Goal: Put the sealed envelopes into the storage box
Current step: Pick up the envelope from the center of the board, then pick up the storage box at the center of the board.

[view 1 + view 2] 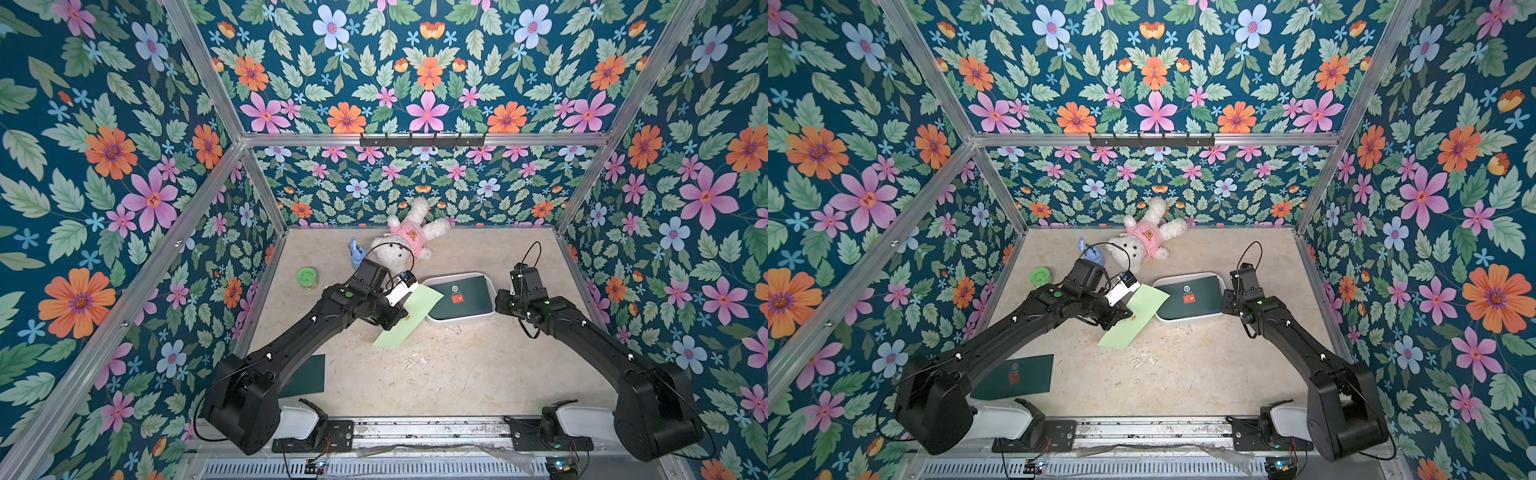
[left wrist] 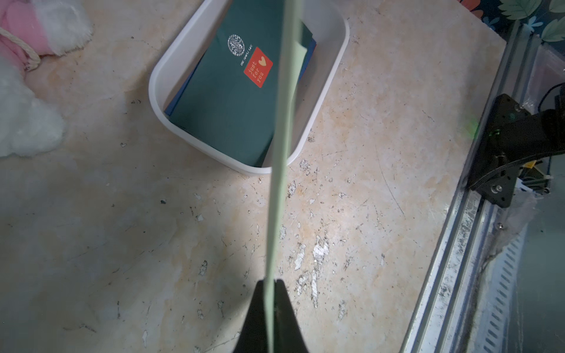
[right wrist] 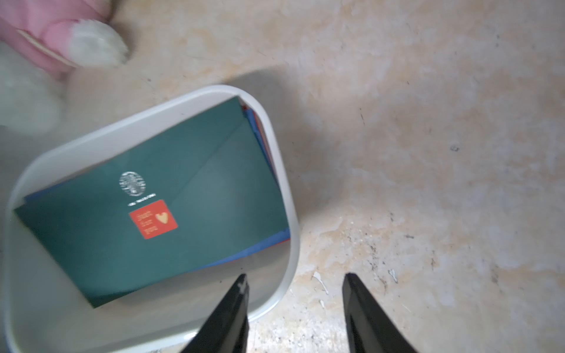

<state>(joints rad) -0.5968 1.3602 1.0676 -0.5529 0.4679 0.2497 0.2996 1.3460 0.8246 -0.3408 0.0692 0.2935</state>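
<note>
Open tabletop (image 1: pixel 436 365) before me; plush rabbit (image 1: pixel 409 239) (far side) crowds the storage box (image 1: pixel 457 318).

In both top views the left arm is covering part of the dark green envelope (image 1: pixel 1021 376) lying near its base. In the right wrist view the stack under the top envelope (image 3: pixel 159 207) is showing only blue and red slivers, the storage box (image 3: pixel 284 171) is running off the edge, and the print is blurring.
</note>
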